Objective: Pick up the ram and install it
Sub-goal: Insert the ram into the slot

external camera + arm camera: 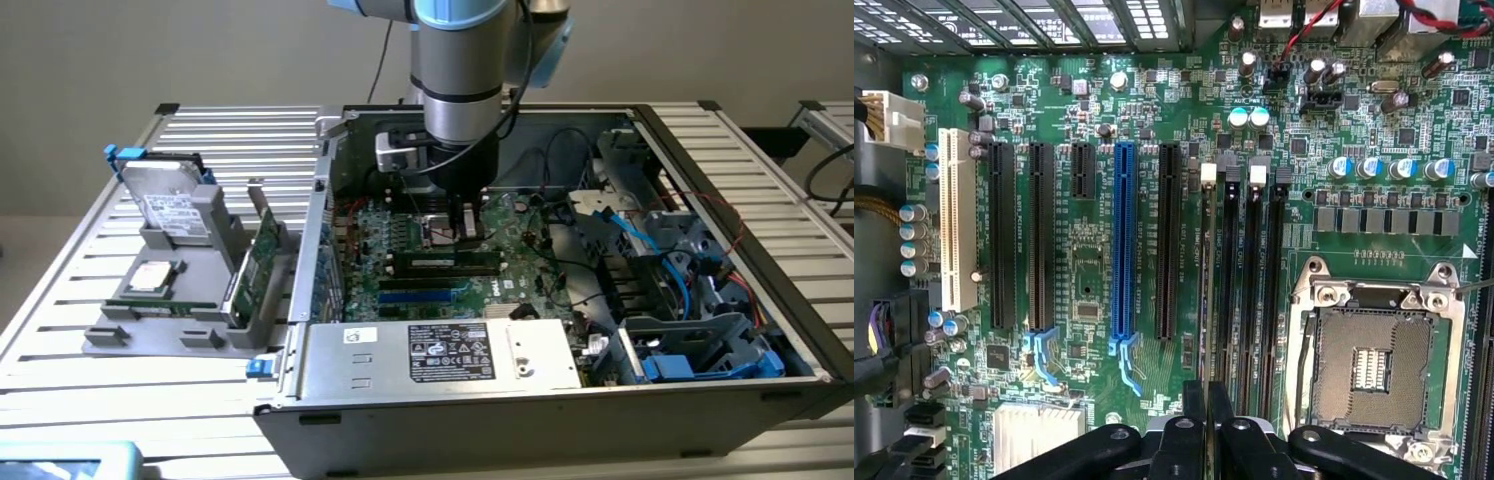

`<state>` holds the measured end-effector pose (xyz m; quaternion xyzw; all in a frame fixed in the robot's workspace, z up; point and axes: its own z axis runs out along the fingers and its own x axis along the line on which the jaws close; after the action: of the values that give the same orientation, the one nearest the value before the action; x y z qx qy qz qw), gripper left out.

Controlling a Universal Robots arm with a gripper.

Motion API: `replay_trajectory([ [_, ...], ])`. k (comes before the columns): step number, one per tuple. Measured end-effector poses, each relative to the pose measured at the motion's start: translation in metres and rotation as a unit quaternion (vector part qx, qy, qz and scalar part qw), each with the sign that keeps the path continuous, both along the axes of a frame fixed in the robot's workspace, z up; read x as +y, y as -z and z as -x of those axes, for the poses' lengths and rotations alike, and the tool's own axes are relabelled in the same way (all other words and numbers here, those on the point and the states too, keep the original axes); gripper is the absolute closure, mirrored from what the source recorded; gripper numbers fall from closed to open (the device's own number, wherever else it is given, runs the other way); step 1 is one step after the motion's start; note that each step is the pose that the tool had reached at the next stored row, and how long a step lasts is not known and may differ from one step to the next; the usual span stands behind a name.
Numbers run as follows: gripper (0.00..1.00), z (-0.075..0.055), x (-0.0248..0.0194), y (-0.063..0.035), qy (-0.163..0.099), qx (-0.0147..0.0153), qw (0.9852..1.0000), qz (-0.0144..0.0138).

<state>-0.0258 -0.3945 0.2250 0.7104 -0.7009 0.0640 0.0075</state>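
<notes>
I see the ram (451,262), a slim, long circuit-board stick with dark chips and a pale label. It stands on edge over the green motherboard (394,240) inside the open grey metal computer case (534,415).

In the wrist view the ram (1208,280) shows edge-on as a thin strip. It lies along the outermost of four long black plastic memory slots (1252,280), the one nearest the long blue expansion slot (1122,240). I cannot tell whether it is fully seated.

My gripper (466,238) hangs straight down onto the stick's upper edge. In the wrist view the gripper (1206,405) has its black fingers (1192,425) clenched on that thin edge, one on each side.

The square silver processor socket (1374,360) sits just beside the memory slots, on their other side.

In the exterior view a silver power supply box with a black label (447,352) lies nearer the camera than the ram. Well apart, at the exterior view's left, a grey plastic rack (160,335) on the slatted aluminium table (54,300) holds a broad green expansion card (263,262) and a silver hard drive (167,205).
</notes>
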Motion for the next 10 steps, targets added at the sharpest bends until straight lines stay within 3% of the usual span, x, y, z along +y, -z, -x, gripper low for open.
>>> replay_trajectory([
  [6, 0.85, 0.0014, 0.0, 0.0, 0.0, -0.0012, 1.0, 0.0],
  [7, 0.78, 0.0015, 0.0, 0.0, 0.0, -0.0013, 1.0, 0.0],
  [10, 0.78, 0.0017, -0.0001, -0.0011, 0.0, -0.0013, 1.0, 0.0002],
])
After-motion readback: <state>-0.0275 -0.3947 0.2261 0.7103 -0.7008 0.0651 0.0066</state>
